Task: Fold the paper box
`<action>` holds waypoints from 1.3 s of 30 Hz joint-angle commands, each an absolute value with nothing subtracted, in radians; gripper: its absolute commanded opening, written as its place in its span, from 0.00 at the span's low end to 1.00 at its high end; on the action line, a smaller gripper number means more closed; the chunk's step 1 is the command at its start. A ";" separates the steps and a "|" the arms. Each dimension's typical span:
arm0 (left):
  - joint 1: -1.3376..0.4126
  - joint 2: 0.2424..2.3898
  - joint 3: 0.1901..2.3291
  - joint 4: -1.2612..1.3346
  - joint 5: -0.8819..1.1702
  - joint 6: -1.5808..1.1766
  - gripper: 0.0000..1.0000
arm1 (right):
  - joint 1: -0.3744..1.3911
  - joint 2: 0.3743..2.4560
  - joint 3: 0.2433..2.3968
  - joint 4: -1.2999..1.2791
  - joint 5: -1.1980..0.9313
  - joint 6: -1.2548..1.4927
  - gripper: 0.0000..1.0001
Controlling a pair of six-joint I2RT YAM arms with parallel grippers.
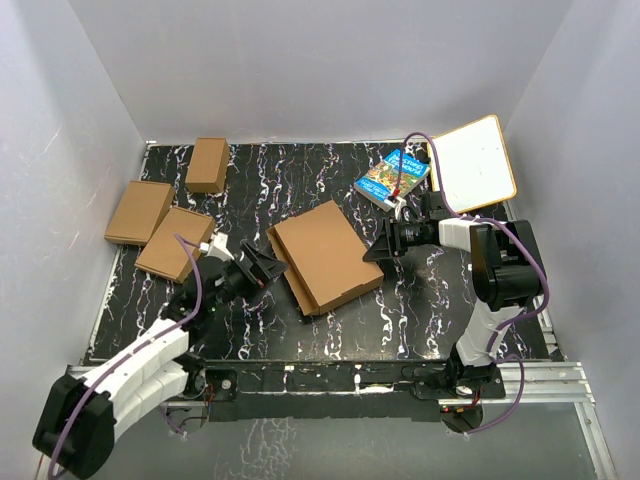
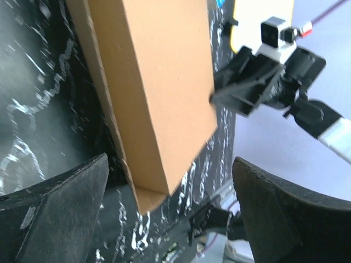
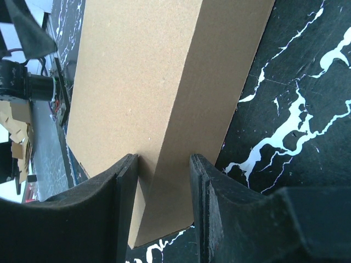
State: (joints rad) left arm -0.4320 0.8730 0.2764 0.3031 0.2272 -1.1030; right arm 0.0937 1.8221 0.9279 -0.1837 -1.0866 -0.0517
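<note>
While my right hand (image 1: pixel 376 247) pinches the right edge of the paper box (image 1: pixel 325 255), my left hand (image 1: pixel 271 266) sits wide open, empty, beside its left edge. Box flat on the bench (image 1: pixel 420 300).

White-and-black arms (image 1: pixel 140 368), purple cables (image 1: pixel 198 285)

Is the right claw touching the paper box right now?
Touching. In the right wrist view, the right claw has both fingers pressed against the edge of the paper box, with no gap on either side.

Marbled table (image 1: pixel 420 300) under paper box (image 1: pixel 325 255), book (image 1: pixel 392 178)
</note>
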 commanded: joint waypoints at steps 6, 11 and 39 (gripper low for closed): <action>-0.766 0.876 0.235 0.243 -0.043 -1.336 0.90 | 0.109 1.862 0.933 -0.186 -0.927 -0.129 0.44; -0.874 0.971 0.250 0.281 -0.115 -1.386 0.89 | 0.109 1.860 0.934 -0.185 -0.929 -0.129 0.44; -0.987 1.207 0.373 0.300 -0.209 -1.493 0.62 | 0.108 1.862 0.934 -0.186 -0.935 -0.129 0.44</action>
